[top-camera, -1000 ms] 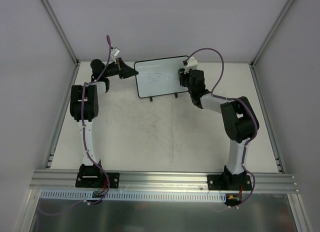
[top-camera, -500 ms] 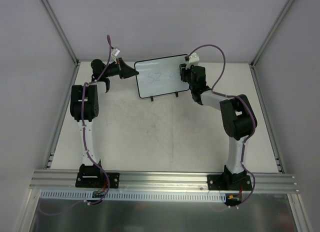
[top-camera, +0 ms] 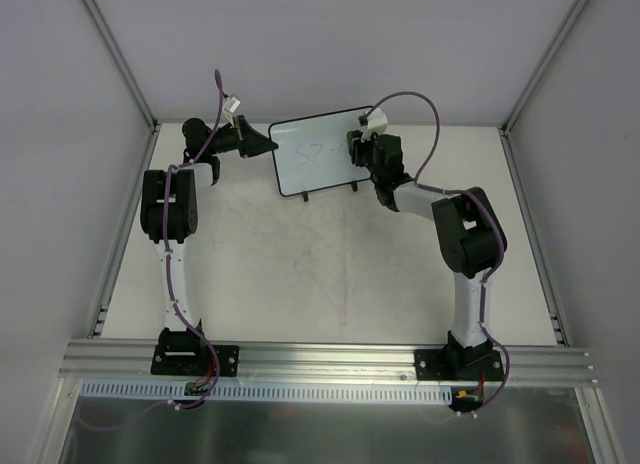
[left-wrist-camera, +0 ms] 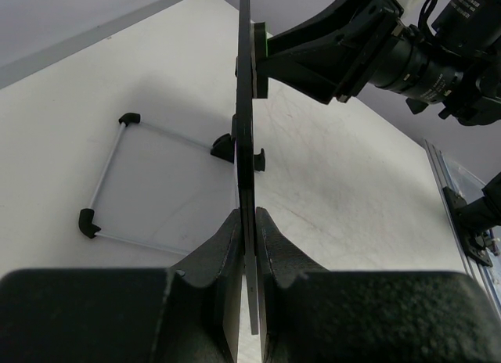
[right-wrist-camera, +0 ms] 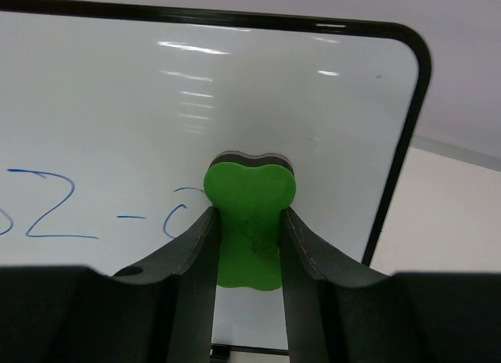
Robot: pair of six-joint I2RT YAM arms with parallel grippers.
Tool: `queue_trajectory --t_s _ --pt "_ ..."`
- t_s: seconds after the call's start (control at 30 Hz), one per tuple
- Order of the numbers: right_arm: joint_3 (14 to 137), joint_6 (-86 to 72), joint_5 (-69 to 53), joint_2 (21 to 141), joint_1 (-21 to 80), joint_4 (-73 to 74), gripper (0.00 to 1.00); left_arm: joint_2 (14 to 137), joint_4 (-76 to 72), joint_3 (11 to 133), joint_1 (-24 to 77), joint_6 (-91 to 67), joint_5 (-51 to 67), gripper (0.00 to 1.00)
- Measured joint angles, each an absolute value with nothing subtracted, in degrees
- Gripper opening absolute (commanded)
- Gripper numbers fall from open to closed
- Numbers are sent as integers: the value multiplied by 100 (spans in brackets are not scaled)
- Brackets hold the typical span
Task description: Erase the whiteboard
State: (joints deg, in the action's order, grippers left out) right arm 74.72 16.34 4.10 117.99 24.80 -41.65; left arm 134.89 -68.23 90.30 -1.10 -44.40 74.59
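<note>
The whiteboard (top-camera: 310,156) stands upright at the back of the table, with blue writing (right-wrist-camera: 47,214) on its left half. My left gripper (top-camera: 268,144) is shut on its left edge. In the left wrist view the whiteboard (left-wrist-camera: 245,136) is edge-on, pinched between the left gripper's (left-wrist-camera: 247,222) jaws. My right gripper (top-camera: 358,149) is shut on a green eraser (right-wrist-camera: 249,222), which it presses flat against the whiteboard (right-wrist-camera: 156,105) just right of the last written stroke. In the right wrist view the right gripper (right-wrist-camera: 249,216) clamps the eraser's narrow waist.
A thin white rod frame with black corner pieces (left-wrist-camera: 149,183) lies flat on the table behind the board. Grey walls close in the table at the back and both sides. An aluminium rail (top-camera: 320,359) runs along the near edge by the arm bases.
My right gripper has slid left across the board with the eraser, and the rightmost written marks are still partly in view. The left gripper and the board have not moved.
</note>
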Motion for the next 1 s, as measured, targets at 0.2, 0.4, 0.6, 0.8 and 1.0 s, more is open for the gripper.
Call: queue_trajectory --t_s 0.2,0.4,0.6,0.8,1.0 --pt "7472 1636 357 11828 2724 -4158 0 13489 -6823 9030 -110 -4438 7461 0" --pt "7472 1658 349 11837 2755 -4150 0 13489 -6823 9039 -108 -4438 7483 0" --pt "7472 1544 180 11837 2504 -4147 0 13489 -6814 9052 -108 -4440 7487 0" --pt "7489 1459 95 11837 2193 -4047 0 13489 -6812 9052 -108 -4440 7487 0" --pt "7583 1461 60 11850 2189 -3892 1 13489 -6807 9063 -108 -4440 7502 0"
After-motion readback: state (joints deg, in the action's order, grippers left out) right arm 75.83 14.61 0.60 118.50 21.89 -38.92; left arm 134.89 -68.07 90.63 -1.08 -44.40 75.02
